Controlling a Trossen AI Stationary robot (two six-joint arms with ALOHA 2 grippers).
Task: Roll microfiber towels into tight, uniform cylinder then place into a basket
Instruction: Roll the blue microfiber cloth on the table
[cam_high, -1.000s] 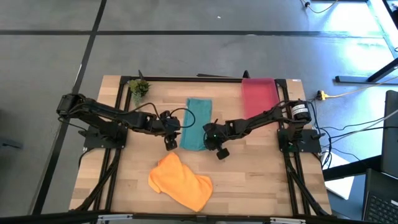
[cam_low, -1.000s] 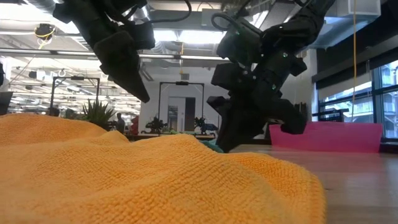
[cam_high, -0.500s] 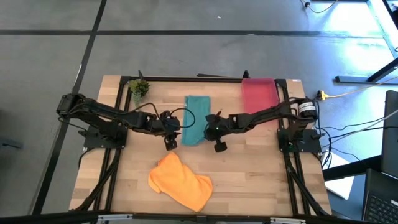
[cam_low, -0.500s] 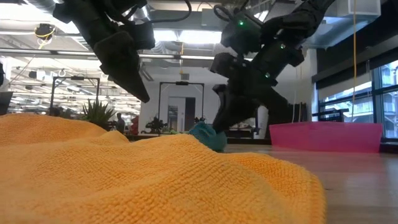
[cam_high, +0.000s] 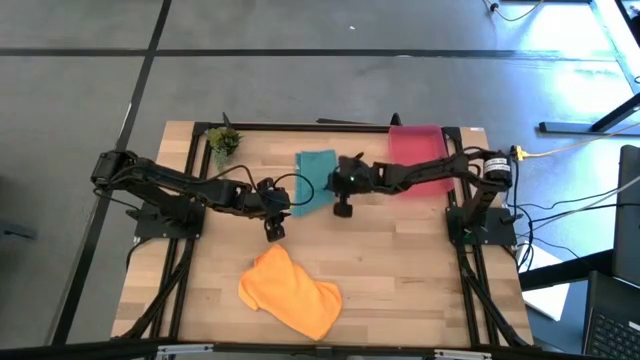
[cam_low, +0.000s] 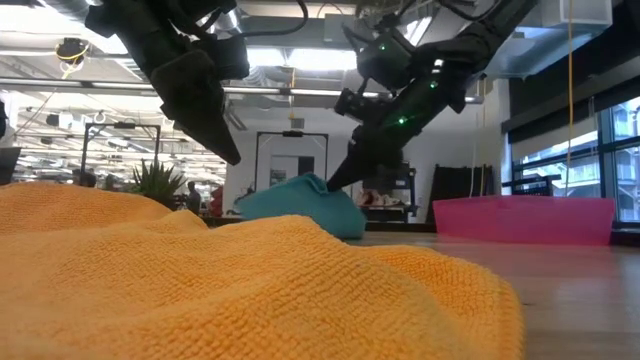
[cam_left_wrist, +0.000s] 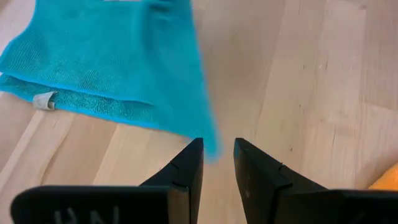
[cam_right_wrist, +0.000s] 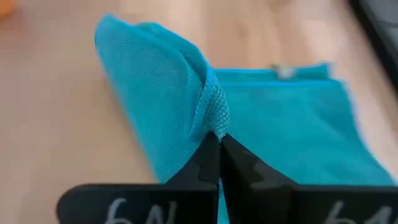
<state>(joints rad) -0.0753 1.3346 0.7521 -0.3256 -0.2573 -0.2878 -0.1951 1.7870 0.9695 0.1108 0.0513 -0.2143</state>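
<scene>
The teal microfiber towel (cam_high: 314, 170) lies at the table's far middle, its near end lifted and doubled over toward the far end (cam_right_wrist: 155, 93). My right gripper (cam_right_wrist: 219, 140) is shut on it and slants down from the right (cam_low: 337, 180). My left gripper (cam_left_wrist: 217, 149) hangs above the table just left of the towel (cam_high: 273, 222), its fingers a narrow gap apart with nothing between them. The orange towel (cam_high: 290, 292) lies crumpled near the front edge. The red-pink basket (cam_high: 418, 155) stands at the far right. My right gripper pinches the teal towel's hemmed edge (cam_right_wrist: 214, 115) between its two fingertips, slanting down from the table's right. The pinched end is raised off the table and curls over as a fold. The towel's far part (cam_right_wrist: 292, 118) lies flat on the wood.
A small green plant (cam_high: 224, 141) stands at the far left corner. Bare wood (cam_high: 400, 260) lies between the teal towel and the orange one and along the right side. In the low view the orange towel (cam_low: 200, 280) fills the foreground.
My right gripper has risen and gone toward the table's far edge, its wrist rolling, with the teal towel's near end. That end has lifted off the table and folded over toward the far end, which has stayed flat.
</scene>
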